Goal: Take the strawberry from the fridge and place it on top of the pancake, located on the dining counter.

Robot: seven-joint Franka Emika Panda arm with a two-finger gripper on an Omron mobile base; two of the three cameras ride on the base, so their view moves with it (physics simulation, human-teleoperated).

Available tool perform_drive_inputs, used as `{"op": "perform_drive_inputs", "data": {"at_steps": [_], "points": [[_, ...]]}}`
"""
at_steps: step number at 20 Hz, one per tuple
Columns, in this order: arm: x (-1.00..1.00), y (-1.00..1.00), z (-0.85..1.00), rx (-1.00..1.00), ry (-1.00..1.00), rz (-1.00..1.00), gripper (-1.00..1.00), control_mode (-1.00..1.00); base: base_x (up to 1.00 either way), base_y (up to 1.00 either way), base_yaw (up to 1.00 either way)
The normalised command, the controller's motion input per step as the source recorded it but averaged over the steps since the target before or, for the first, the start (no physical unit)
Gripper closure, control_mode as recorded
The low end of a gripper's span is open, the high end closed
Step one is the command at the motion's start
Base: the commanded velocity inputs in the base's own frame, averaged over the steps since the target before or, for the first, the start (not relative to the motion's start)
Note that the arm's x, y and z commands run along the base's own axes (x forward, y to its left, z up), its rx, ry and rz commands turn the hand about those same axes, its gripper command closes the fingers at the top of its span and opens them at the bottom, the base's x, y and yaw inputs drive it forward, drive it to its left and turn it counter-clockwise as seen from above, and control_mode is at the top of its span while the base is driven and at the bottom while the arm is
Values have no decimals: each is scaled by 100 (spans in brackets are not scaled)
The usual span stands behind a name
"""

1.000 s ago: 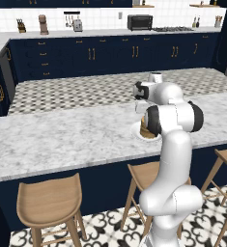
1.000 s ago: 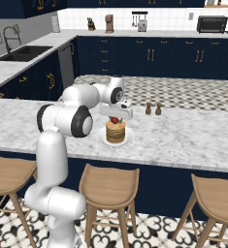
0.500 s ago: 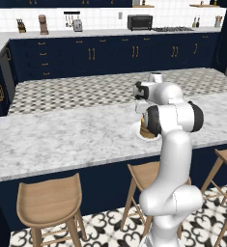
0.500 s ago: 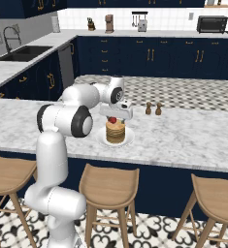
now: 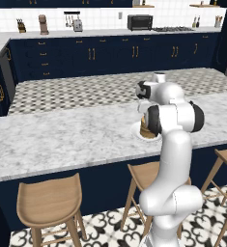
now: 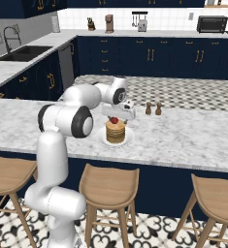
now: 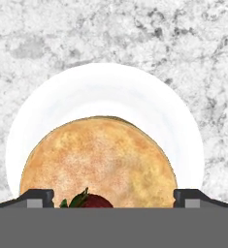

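Note:
The pancake [image 7: 98, 155] is a golden-tan stack on a small white plate [image 7: 105, 87] on the marble dining counter [image 6: 183, 135]. The dark red strawberry [image 7: 93, 201] lies on top of the stack, near its middle, with its green leaves showing. My gripper [image 7: 113, 198] hangs just above it, open, its fingertips [image 7: 35, 197] wide apart on either side and touching nothing. From the right base view the strawberry [image 6: 114, 119] sits on the pancake [image 6: 115, 132] under my gripper [image 6: 116, 115]. The arm hides most of the pancake [image 5: 144, 129] from the left. The fridge is out of view.
Two small brown shakers [image 6: 153, 108] stand on the counter just behind and right of the plate. Wooden stools [image 6: 108, 181] line the near side below the counter edge. The patterned floor [image 5: 86, 89] lies beyond.
The jaws have spread from nearly shut to wide open, letting go of the strawberry, which stays on the pancake. The arm has shifted slightly.

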Motion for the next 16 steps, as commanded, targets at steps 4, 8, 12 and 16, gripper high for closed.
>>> {"op": "perform_drive_inputs", "data": {"at_steps": [4,8,12,16], "points": [[0,-28,2,11,1,0,-100,-100,0,0,0],[0,-2,0,1,0,0,-100,-100,0,0,0],[0,13,0,0,-2,4,-100,-100,0,0,0],[0,24,2,0,-7,1,-100,-100,0,0,0]]}}
